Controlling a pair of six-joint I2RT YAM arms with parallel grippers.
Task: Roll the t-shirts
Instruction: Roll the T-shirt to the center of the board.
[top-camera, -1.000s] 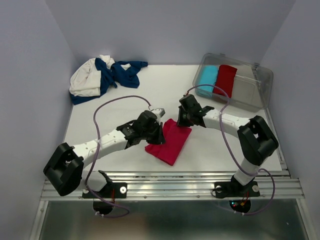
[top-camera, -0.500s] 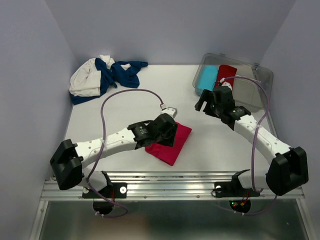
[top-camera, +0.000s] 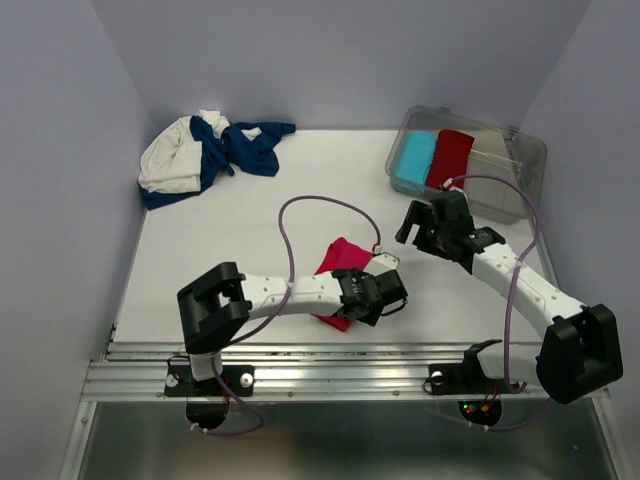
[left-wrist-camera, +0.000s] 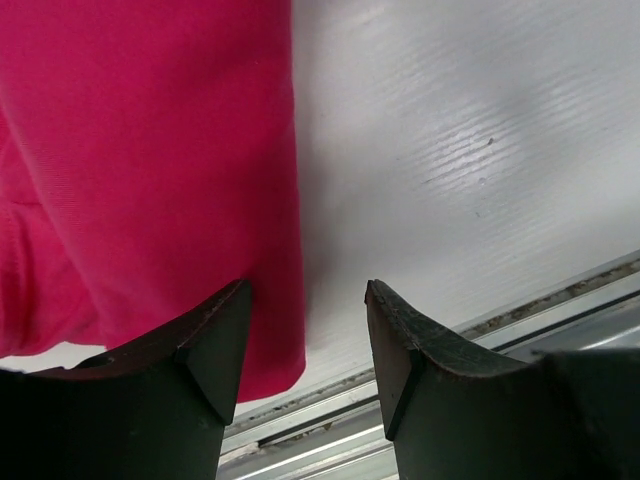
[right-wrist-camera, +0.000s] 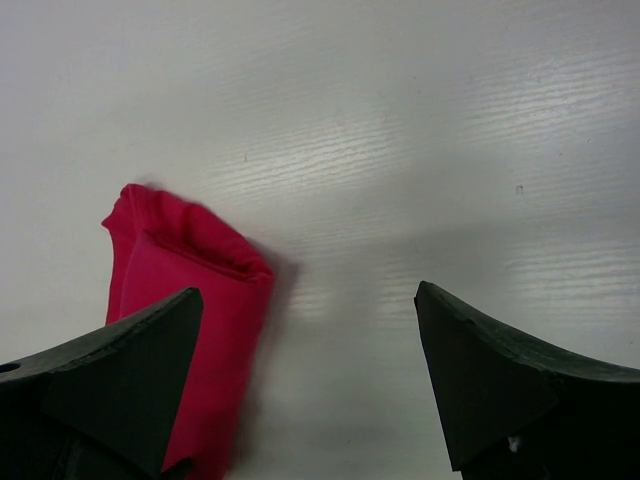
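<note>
A bright pink-red t-shirt (top-camera: 340, 257) lies folded into a narrow strip near the table's front middle. My left gripper (top-camera: 380, 297) hovers low over its near right end, open; in the left wrist view the t-shirt's edge (left-wrist-camera: 150, 170) runs between the fingers (left-wrist-camera: 215, 340) and nothing is gripped. My right gripper (top-camera: 412, 228) is open wide, off to the right of the t-shirt and apart from it. The right wrist view shows the t-shirt's end (right-wrist-camera: 185, 270) by the left finger. White and navy t-shirts (top-camera: 205, 150) are heaped at the back left.
A clear plastic bin (top-camera: 500, 185) at the back right holds a light blue roll (top-camera: 413, 157) and a dark red roll (top-camera: 450, 157). The table's metal front rail (left-wrist-camera: 520, 315) runs just past the left gripper. Grey walls close in on three sides.
Both grippers opened and let go of the pink-red t-shirt. The left one swept right to the t-shirt's near right end; the right one drew back to the right. The t-shirt looks about the same.
</note>
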